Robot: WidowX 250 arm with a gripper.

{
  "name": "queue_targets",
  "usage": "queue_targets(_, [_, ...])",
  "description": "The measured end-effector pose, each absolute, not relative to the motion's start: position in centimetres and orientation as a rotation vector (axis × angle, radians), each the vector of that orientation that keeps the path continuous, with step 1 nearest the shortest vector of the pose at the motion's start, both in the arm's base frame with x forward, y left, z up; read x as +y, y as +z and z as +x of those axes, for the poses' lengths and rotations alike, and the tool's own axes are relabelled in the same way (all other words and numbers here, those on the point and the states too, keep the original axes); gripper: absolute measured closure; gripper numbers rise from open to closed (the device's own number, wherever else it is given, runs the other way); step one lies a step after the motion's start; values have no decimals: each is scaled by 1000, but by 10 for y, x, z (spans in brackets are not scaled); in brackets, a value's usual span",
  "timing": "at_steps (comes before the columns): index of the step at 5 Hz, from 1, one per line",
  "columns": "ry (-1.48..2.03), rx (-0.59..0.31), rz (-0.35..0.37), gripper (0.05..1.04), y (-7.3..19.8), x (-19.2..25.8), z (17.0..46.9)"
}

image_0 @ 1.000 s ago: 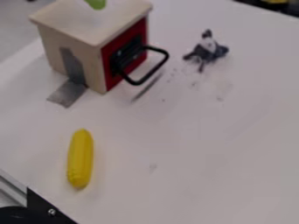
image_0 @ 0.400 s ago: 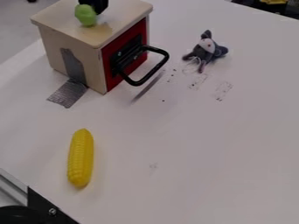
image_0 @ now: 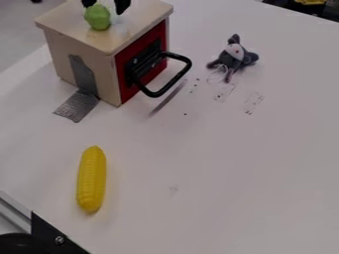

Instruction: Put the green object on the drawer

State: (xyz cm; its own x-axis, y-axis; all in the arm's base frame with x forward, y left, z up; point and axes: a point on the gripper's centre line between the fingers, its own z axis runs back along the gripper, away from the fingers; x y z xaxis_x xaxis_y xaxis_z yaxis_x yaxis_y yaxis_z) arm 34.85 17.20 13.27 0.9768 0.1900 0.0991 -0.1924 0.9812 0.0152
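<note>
A: Start at the left.
B: The yellow corn (image_0: 91,178) lies on the table (image_0: 218,168), well apart from the work.
A: And the green object (image_0: 97,18)?
B: On top of the drawer (image_0: 109,42), and it seems to rest there. It's roundish; I see no long axis that matters.
A: Where is it from the gripper (image_0: 106,6)?
B: Just beside the tips, toward the camera, and nearer the left-hand finger in the view. Whether they touch, I cannot tell.
A: Is the gripper holding it?
B: No, its fingers stand apart, with the object in front of the gap. I'd judge the placing nearly done; the next move should be straight up, without nudging it.
A: Farther right?
B: The black handle (image_0: 154,94), then a grey plush toy (image_0: 234,58), both out of the way.
</note>
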Motion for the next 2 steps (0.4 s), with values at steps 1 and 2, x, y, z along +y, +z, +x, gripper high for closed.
queue_targets(1, [172, -167, 23, 83, 162, 167, 354])
queue_targets(2, [109, -180, 11, 83, 178, 162, 358])
